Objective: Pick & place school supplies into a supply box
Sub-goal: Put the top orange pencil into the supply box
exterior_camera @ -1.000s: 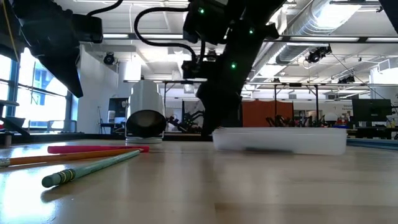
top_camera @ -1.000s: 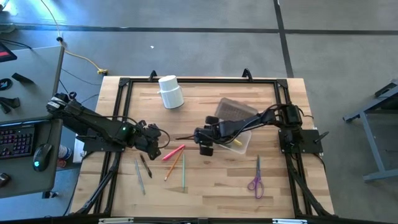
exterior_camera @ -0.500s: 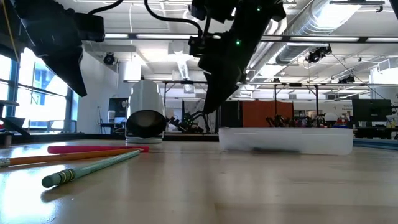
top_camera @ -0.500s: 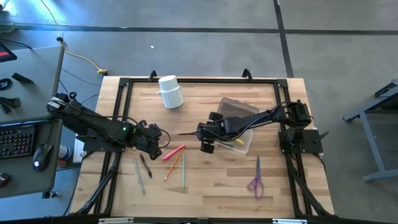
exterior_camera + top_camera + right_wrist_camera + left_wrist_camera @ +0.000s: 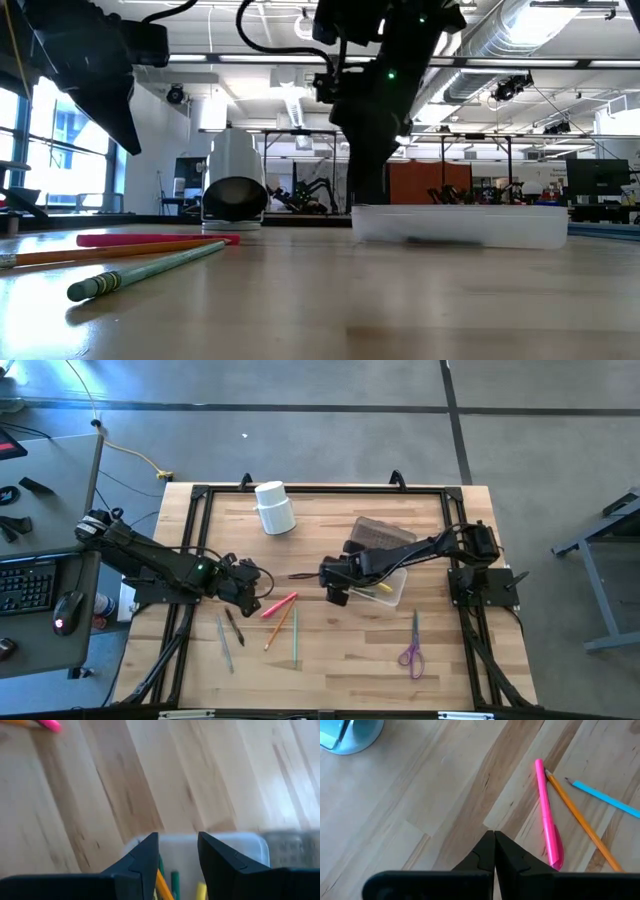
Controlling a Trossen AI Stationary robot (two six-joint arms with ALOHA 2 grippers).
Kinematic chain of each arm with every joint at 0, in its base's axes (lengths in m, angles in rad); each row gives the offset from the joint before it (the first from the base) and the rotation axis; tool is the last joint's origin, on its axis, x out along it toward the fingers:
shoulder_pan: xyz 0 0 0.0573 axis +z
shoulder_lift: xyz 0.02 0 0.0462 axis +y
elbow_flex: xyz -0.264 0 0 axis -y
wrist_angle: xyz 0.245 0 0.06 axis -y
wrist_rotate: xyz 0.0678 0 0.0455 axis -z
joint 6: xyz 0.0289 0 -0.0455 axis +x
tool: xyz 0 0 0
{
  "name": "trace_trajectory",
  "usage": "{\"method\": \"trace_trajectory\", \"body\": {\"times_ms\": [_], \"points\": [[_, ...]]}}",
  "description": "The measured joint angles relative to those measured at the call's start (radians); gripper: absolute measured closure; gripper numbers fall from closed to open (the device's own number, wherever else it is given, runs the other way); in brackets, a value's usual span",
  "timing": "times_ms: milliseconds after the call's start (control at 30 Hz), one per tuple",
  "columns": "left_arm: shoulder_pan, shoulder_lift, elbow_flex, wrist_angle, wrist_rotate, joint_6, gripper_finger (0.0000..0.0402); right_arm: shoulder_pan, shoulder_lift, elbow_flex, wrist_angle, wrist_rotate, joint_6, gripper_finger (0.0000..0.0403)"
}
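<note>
Right pincer (image 5: 177, 852), apparently empty, hangs open over the supply box (image 5: 235, 845) end

- Box (image 5: 385, 560): far part covered by the right arm from above; far rim blurred in the right wrist view.
- Box contents (image 5: 167, 882): orange, green and yellow sticks cut off by the frame edge; kind cannot be told.
- Dark thin item (image 5: 300, 575) left of the box: too small to identify.
- Orange pencil (image 5: 580, 820) and blue pencil (image 5: 607, 800): ends cut off.

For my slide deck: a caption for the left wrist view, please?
Shut left tool above the wooden table, beside a pink pen and orange pencil.
</note>
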Motion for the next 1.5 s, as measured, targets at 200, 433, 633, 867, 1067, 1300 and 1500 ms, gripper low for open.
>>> {"method": "trace_trajectory", "body": {"times_ms": [200, 433, 633, 867, 1067, 1300, 1500], "points": [[0.000, 0.000, 0.000, 0.002, -0.003, 0.000, 0.0360, 0.000, 0.000, 0.000, -0.097, -0.003, 0.074, 0.0281], [0.000, 0.000, 0.000, 0.006, -0.003, 0.000, 0.0358, 0.000, 0.000, 0.000, -0.103, -0.016, 0.086, 0.0281], [0.000, 0.000, 0.000, 0.006, -0.003, 0.000, 0.0365, 0.000, 0.000, 0.000, -0.103, -0.073, 0.111, 0.0281], [0.000, 0.000, 0.000, 0.016, -0.003, 0.000, 0.0357, -0.001, 0.000, 0.000, -0.100, -0.053, 0.127, 0.0281], [0.000, 0.000, 0.000, 0.016, -0.003, 0.000, 0.0359, 0.000, 0.000, 0.000, -0.100, -0.052, 0.129, 0.0281], [0.000, 0.000, 0.000, 0.014, -0.002, 0.000, 0.0362, 0.000, 0.017, 0.000, -0.088, -0.066, 0.136, 0.0281], [0.000, 0.000, 0.000, 0.023, 0.073, -0.008, 0.0358, 0.000, 0.034, -0.001, -0.098, -0.045, 0.128, 0.0281]]}}
